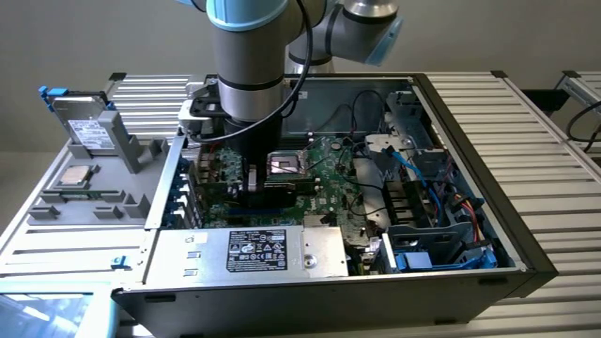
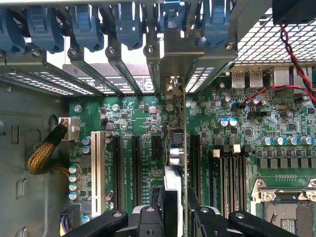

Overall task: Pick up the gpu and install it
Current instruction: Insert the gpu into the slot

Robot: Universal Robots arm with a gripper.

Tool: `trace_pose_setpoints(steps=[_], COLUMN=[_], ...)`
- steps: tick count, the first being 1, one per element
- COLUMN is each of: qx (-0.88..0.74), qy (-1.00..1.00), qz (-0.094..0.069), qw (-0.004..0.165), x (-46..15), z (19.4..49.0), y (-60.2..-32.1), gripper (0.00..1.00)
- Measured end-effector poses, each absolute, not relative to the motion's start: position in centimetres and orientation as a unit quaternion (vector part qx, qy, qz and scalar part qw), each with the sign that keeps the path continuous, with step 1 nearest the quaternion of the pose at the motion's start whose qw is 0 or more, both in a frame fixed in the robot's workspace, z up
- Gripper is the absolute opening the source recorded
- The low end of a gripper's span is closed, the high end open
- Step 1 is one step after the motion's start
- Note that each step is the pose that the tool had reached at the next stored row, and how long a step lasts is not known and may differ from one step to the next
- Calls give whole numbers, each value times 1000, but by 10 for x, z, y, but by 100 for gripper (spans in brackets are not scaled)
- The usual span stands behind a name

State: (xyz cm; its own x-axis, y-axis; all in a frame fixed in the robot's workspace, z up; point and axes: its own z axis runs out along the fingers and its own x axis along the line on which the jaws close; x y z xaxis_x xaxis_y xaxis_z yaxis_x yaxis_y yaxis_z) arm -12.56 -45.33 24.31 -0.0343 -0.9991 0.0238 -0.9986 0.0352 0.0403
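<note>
In the exterior view we see a grey tray [image 1: 94, 190] at nine o'clock of the open case [image 1: 526, 232]. Inside, at nine o'clock of the CPU socket [image 1: 286, 167], the gripper [image 1: 252, 179] has its jaws pinched narrowly onto the gpu [image 2: 177, 148], which stands edge-on over the motherboard [image 2: 133, 113] slots.

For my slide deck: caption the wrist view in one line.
The gripper holds the gpu edge-on over the motherboard's expansion slots inside the computer case.
</note>
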Motion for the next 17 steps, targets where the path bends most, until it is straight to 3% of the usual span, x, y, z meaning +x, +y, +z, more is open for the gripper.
trace_pose_setpoints(steps=[17], qx=[694], qy=[-719], qz=[-6], qw=[23], x=[-126], z=[243], y=[-453], gripper=[29])
